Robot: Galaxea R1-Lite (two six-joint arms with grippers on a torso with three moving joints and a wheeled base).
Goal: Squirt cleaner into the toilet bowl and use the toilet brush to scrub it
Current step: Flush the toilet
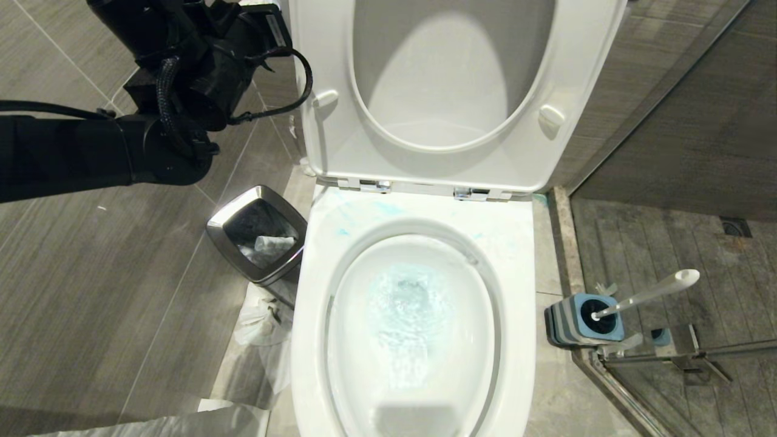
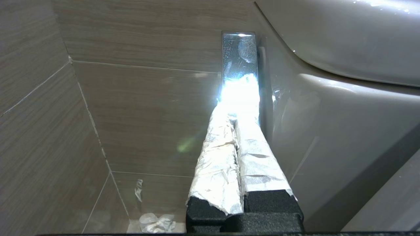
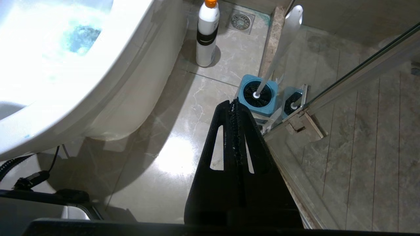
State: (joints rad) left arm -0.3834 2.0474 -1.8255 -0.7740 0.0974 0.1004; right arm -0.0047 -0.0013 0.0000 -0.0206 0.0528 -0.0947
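Observation:
The white toilet bowl (image 1: 522, 291) stands with seat and lid (image 1: 452, 164) raised. Its water (image 1: 413, 309) swirls with a pale blue tint, and turquoise cleaner smears (image 1: 388, 209) mark the back rim. The toilet brush (image 1: 646, 293) leans in its blue holder (image 1: 607, 332) on the floor to the right. My left arm (image 1: 182, 79) reaches beside the tank. There my left gripper (image 2: 237, 105) is shut and empty, its taped tips at a chrome flush lever (image 2: 239, 52); glare hides the contact. My right gripper (image 3: 233, 102) is shut and empty, well away from the holder (image 3: 259, 109) and brush (image 3: 282, 42).
A steel-rimmed bin (image 1: 218, 227) stands left of the bowl with a crumpled plastic bag (image 1: 261, 321) beside it. The glass shower door and its frame (image 1: 698, 352) run close behind the holder. A white bottle with an orange cap (image 3: 207, 32) stands by the floor drain (image 3: 242, 21).

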